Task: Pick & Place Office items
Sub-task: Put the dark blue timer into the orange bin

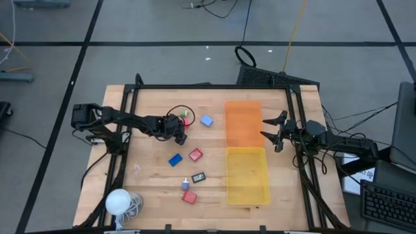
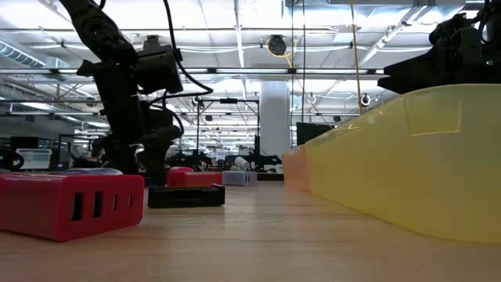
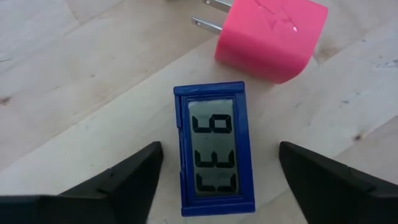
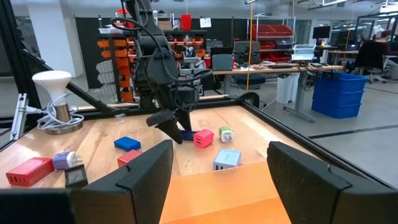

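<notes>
Pale wooden tabletop, frame centre-left: left gripper open astride small blue LCD block; risk: closing fingers nudge adjacent pink plug adapter.

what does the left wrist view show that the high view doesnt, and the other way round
Only the left wrist view shows the digits on the small blue-framed display and the two metal prongs of the pink plug-in charger block.

Only the high view shows the flat orange tray, the flat yellow tray, the white lamp with coiled cord and the right gripper, open beside the trays.

Both show the left gripper, open and poised over the blue display on the wooden table.
</notes>
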Controlling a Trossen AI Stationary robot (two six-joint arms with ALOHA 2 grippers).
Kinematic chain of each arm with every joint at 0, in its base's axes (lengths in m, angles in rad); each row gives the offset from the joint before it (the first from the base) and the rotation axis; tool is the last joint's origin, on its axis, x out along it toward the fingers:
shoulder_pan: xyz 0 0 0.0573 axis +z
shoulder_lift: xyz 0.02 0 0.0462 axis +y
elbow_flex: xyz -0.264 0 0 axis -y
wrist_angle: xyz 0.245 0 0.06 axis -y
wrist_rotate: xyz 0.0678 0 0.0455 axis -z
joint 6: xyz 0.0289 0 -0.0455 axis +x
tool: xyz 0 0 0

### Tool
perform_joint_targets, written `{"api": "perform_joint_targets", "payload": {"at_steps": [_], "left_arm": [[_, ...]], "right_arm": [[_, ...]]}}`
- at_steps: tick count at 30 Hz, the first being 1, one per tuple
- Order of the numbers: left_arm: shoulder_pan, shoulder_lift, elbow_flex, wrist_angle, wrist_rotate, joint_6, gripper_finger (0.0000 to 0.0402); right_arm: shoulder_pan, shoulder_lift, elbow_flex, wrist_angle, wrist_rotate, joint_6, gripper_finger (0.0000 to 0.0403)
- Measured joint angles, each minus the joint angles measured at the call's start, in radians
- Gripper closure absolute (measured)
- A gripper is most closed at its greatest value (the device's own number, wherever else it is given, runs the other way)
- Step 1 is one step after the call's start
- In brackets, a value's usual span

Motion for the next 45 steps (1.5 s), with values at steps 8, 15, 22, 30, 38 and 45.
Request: {"api": "perform_joint_targets", "payload": {"at_steps": [8,15,22,30,38,45], "left_arm": [[-0.007,0.001,-0.007,0.044,-0.048,0.050,0.0208],[-0.013,0.004,0.016,0.104,-0.080,0.225,0.0249],[-0.021,-0.042,0.115,0.042,-0.083,0.286,0.0232],[-0.071,-0.167,0.218,0.089,-0.091,0.406,0.0250],[-0.140,-0.212,0.218,0.355,-0.033,0.554,0.0222],[-0.185,-0.183,0.218,0.472,0.015,0.611,0.0250]], "right_arm": [[0.000,0.000,0.000,0.000,0.000,0.000,0.0151],[0.000,0.000,0.000,0.000,0.000,0.000,0.0151],[0.000,0.000,0.000,0.000,0.000,0.000,0.0151],[0.000,0.000,0.000,0.013,-0.001,0.000,0.0151],[0.000,0.005,0.000,0.142,0.000,0.191,0.0151],[0.000,0.004,0.000,0.234,0.000,0.350,0.0151]]}}
